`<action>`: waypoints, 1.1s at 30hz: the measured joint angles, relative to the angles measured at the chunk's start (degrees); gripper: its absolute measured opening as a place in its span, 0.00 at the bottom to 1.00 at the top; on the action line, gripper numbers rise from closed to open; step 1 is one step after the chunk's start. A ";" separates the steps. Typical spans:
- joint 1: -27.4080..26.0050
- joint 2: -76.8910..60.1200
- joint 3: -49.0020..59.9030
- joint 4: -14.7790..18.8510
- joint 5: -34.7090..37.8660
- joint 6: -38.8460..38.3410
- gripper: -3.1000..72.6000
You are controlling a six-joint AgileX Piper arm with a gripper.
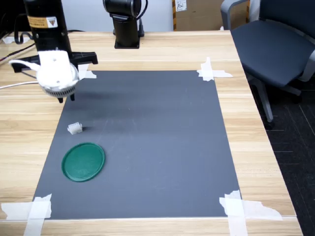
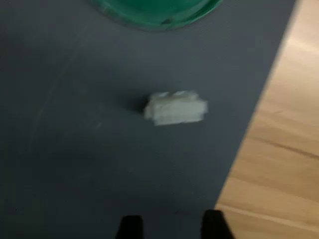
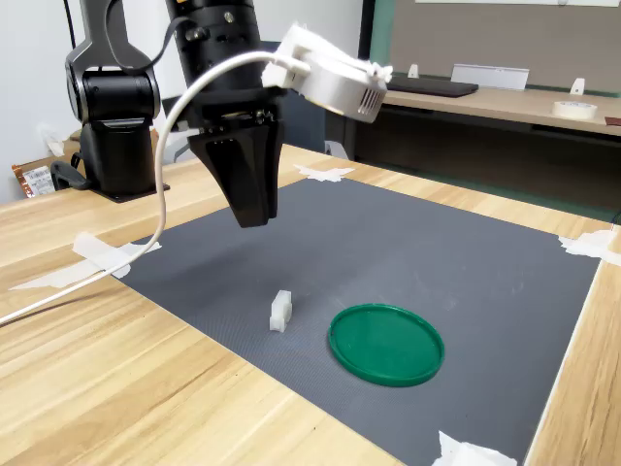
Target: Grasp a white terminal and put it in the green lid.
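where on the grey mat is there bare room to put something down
Most of the grey mat is bare: everything from the green lid across to the taped corners at the first exterior view's right. The crowded part is the strip along that view's left edge, where the white terminal sits just beyond the lid, apart from it, with the gripper hovering above.

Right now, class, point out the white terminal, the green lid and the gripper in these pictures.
white terminal (image 1: 74, 129): first exterior view, middle of the block.
green lid (image 3: 385, 344): second exterior view, centre of its flat face.
gripper (image 2: 172, 226): wrist view, midway between the two dark fingertips.
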 joint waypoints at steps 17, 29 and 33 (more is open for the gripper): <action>0.00 4.41 -2.24 2.35 -1.44 -11.43 0.74; 0.00 8.27 -8.31 2.11 4.05 -7.75 0.74; 0.00 9.75 -8.31 1.84 4.66 -9.37 0.74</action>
